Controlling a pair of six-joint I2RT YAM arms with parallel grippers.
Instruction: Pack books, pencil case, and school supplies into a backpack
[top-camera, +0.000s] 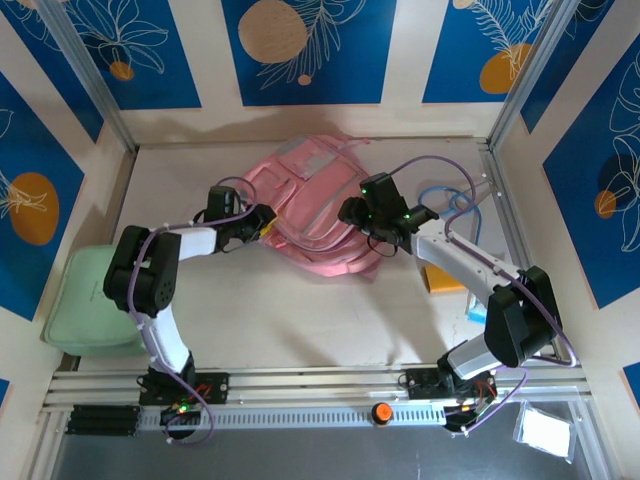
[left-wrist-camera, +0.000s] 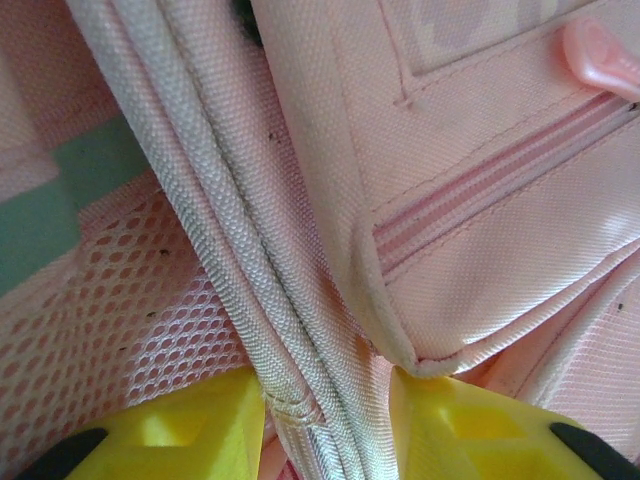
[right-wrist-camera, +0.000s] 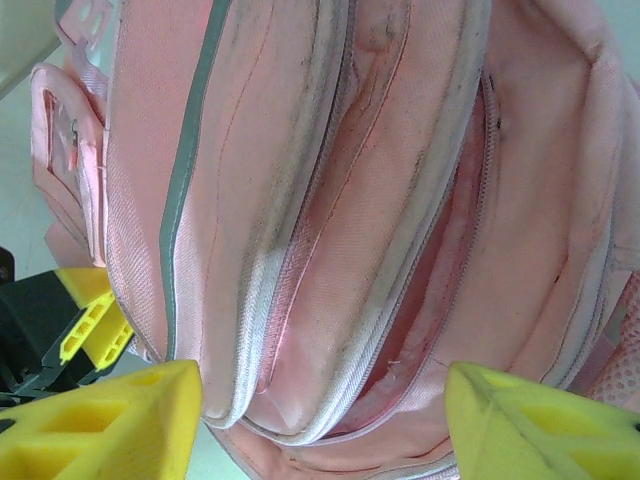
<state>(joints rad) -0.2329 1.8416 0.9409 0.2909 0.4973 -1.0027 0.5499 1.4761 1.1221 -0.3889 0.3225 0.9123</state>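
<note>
Backpack (top-camera: 318, 200) lies flat in the middle of the surface (top-camera: 300, 310). Left tool (left-wrist-camera: 327, 425) pinches its thick edge seam, likely to keep it steady. Right tool (right-wrist-camera: 320, 425) hangs spread at the open zip — probably to pull it wider for packing.

From above and behind the arms (top-camera: 165, 300) we look down over the whole table (top-camera: 300, 310). At each wrist we look out along the fingers (left-wrist-camera: 190, 430), very close to the backpack (top-camera: 320, 200), which all three views share.
</note>
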